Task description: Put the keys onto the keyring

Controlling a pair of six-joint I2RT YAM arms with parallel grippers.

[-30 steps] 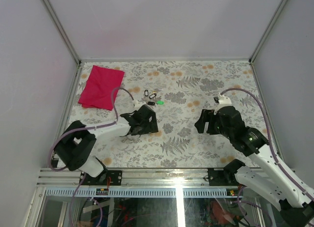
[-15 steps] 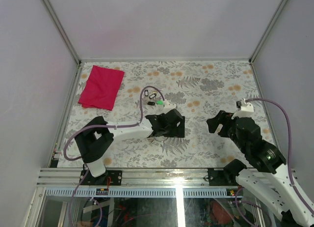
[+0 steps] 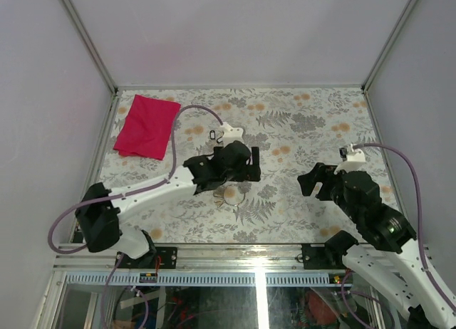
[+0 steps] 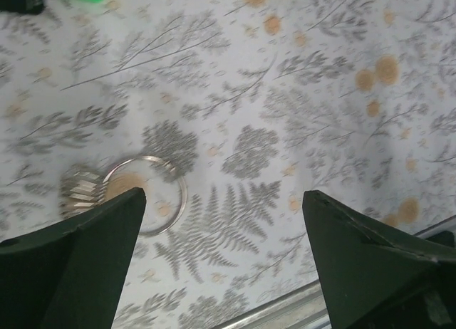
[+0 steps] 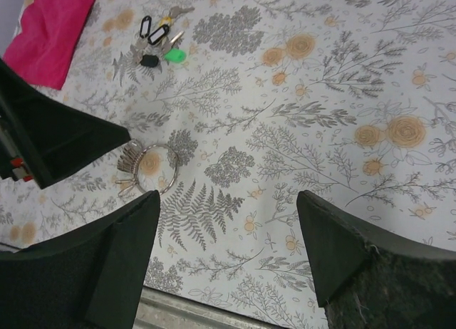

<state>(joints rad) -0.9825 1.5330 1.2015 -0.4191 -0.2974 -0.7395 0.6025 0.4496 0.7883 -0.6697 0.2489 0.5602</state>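
Entry: the thin silver wire keyring (image 4: 146,194) is lying flat on the floral-patterned tabletop (image 4: 342,94), below my left hand (image 4: 221,201). The small metal keys with black plastic loop heads (image 5: 153,33) are lying well apart from it, near the pink cloth (image 5: 50,30). Left hand and right hand (image 5: 228,201) are both gaping wide, gripping nothing. Judged step: going for the ring. Next move is calling for a low pinch on thin wire.

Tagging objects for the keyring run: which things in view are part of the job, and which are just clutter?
Part of the job:
- keys, loose on the table at the far side
- keyring, flat on the table, several small metal keys threaded on it already

Just lying about:
- pink cloth, far left corner
- small green piece, beside the keys
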